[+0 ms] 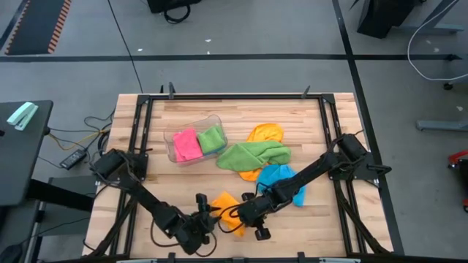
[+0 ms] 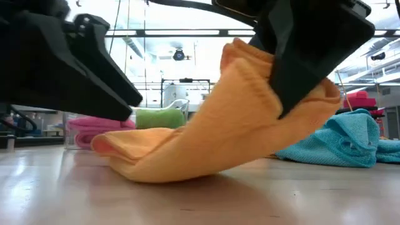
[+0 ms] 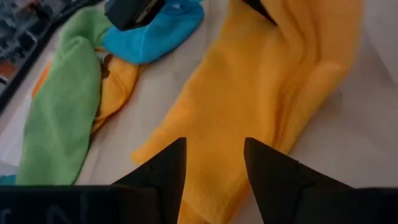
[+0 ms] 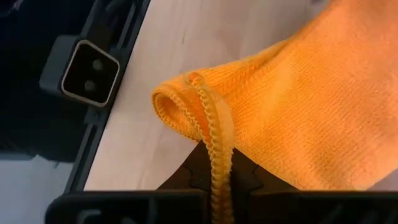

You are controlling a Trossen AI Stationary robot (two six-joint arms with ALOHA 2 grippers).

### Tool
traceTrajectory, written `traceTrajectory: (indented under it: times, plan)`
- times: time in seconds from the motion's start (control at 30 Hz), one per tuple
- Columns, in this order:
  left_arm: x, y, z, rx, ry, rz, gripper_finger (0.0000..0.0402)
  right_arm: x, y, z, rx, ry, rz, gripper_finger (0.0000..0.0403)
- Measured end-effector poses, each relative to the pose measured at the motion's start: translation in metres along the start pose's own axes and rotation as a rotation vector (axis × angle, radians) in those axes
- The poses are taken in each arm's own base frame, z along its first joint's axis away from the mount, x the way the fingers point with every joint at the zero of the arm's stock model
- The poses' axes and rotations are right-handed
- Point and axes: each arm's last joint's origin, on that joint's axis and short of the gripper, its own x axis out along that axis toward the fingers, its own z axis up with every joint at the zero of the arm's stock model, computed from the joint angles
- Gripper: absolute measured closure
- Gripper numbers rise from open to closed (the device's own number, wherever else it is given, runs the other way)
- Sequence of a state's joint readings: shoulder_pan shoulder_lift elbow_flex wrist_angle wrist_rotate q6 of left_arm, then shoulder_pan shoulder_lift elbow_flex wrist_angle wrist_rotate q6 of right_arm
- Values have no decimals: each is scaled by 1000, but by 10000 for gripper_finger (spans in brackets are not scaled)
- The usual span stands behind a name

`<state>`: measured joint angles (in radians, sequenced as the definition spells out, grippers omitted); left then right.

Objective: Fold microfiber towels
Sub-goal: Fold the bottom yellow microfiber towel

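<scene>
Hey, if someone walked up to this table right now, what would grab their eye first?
Probably the orange towel at the table's near edge, one edge lifted by the shut right gripper while the open left gripper hovers at its other end. Next, the bright heap mid-table: a green towel draped over another orange one, with a blue towel beside it.

Right gripper [image 4: 211, 180] low at table's front, jaws clamped — left gripper [image 3: 214, 165] beside it, jaws parted.
</scene>
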<state>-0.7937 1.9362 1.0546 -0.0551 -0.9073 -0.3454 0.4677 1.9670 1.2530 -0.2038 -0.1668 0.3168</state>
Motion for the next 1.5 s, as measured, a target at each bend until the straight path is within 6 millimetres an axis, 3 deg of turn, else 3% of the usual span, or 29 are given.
traceTrajectory:
  times: [0.4,1.5]
  plan:
    - [0,1,-2,11,8,16,230,-17,4,0,7,38,26,379]
    - [-6,-6,-4,52,25,-67,230,-20,5,-5,104,130,101,379]
